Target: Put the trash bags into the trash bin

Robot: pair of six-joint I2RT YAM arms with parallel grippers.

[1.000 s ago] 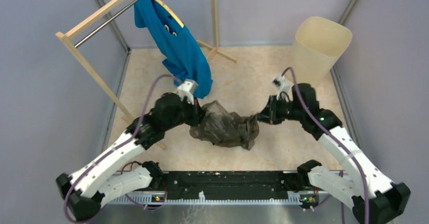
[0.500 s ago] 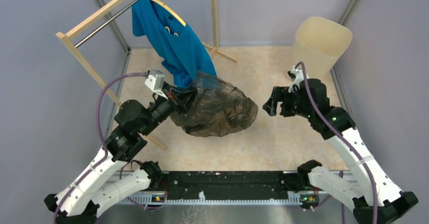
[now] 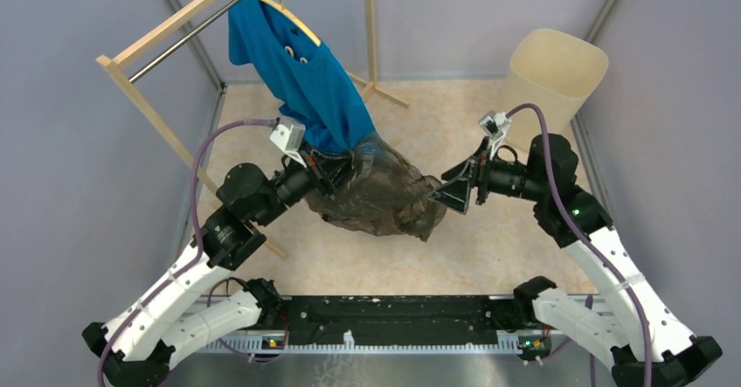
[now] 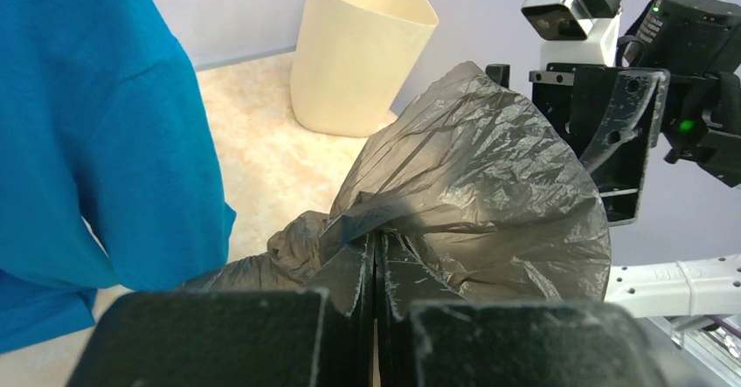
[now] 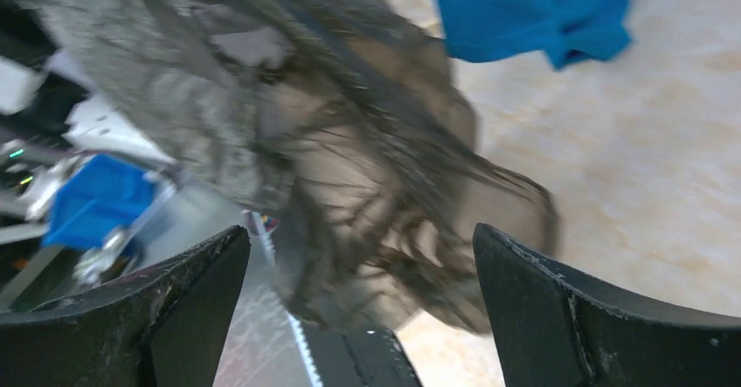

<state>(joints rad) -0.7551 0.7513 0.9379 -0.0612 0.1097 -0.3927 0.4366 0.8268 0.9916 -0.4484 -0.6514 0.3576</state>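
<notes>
Left fingers (image 4: 345, 295) are pinched tight on a bunched corner of the bag (image 3: 384, 196), mid-frame in the overhead view; right fingers (image 5: 188, 304) gape wide just beside it. Looks feather-light, floppy, slick film, so you'd want a gathered fold, not a flat face. Bin (image 3: 549, 81) sits upper right

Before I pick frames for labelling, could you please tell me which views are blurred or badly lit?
Right wrist view: the trash bag is smeared by motion blur; only the open right hand is crisp. Left wrist view: sharp, bag creases and trash bin clear. Top view: evenly lit, sharp, no glare.
</notes>
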